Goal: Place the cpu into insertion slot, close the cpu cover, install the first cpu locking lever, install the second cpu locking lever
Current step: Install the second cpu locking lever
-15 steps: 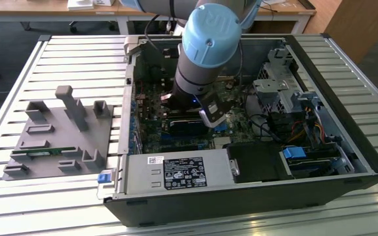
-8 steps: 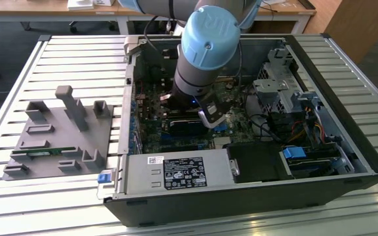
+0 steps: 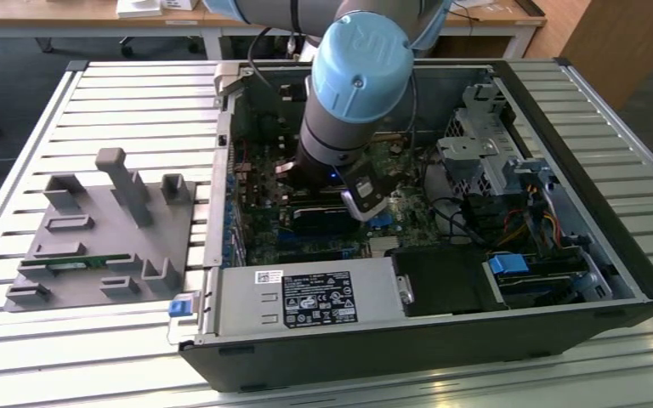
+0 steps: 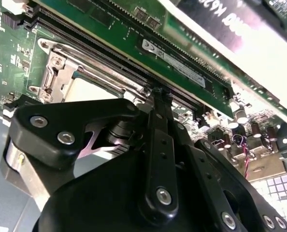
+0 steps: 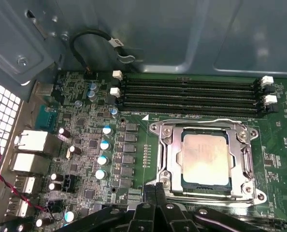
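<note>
Your three cameras, one socket

You had the exterior view high above the open computer case [image 3: 417, 280]; both wrist views sat close, sharing the cpu cover [image 5: 206, 162].

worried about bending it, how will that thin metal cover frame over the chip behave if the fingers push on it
The cover is a thin plate with a big window cut out, so it probably flexes under an off-centre push. It looks light. It lies flat around the chip, so a downward push likely won't shift it; bare metal may let the fingers slide.
</note>
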Robot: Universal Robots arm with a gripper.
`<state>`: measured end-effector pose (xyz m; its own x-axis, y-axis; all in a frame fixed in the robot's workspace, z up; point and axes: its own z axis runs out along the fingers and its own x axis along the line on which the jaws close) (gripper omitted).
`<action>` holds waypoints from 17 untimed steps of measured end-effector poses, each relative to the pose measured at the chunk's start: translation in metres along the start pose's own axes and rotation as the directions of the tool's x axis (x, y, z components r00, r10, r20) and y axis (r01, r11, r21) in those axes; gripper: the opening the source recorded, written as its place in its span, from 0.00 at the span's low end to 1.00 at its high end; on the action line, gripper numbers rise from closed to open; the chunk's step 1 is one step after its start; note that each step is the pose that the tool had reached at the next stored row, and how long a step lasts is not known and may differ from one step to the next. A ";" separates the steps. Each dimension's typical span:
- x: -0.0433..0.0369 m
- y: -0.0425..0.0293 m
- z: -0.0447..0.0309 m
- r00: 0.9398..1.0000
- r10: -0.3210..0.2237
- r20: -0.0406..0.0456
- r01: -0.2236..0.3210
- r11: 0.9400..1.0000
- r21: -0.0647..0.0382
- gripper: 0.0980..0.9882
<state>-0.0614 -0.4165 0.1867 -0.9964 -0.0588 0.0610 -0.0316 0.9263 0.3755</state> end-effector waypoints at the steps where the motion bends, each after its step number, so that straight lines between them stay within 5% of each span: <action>1: 0.0001 0.0005 0.0003 1.000 0.000 0.000 0.000 1.000 -0.001 0.01; 12: 0.0026 0.0040 0.0043 1.000 -0.002 0.001 0.002 1.000 -0.017 0.01; 17: 0.0033 0.0063 -0.0019 1.000 -0.001 0.001 0.001 1.000 -0.016 0.01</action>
<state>-0.0647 -0.4115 0.1910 -0.9964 -0.0598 0.0599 -0.0318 0.9199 0.3908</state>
